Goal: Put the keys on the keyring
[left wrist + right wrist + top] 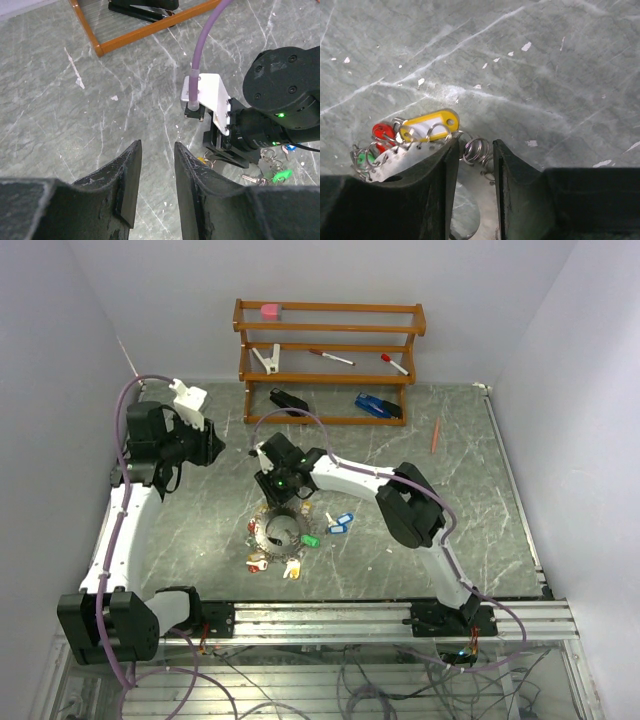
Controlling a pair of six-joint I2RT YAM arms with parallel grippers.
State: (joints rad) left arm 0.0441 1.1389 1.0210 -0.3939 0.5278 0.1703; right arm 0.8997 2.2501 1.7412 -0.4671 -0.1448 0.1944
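Observation:
The keyring (270, 537), a silvery metal ring, lies at mid-table, and small split rings hang from its rim. My right gripper (273, 485) points down at its far edge. In the right wrist view the jaws (476, 142) straddle the keyring's band (472, 185), closing on it. Yellow (427, 125), red (382, 132) and green (362, 159) tagged keys hang on the ring to the left. Blue-tagged keys (341, 523) and a green one (310, 540) lie just right of the ring. My left gripper (212, 445) hangs open and empty (158, 145), up and to the left.
A wooden rack (328, 360) stands at the back with pens, a clip and a pink item. Inside its bottom frame lie a black stapler (289, 401) and a blue stapler (377, 406). An orange pencil (436, 435) lies back right. A metal rail (330, 618) lines the near edge.

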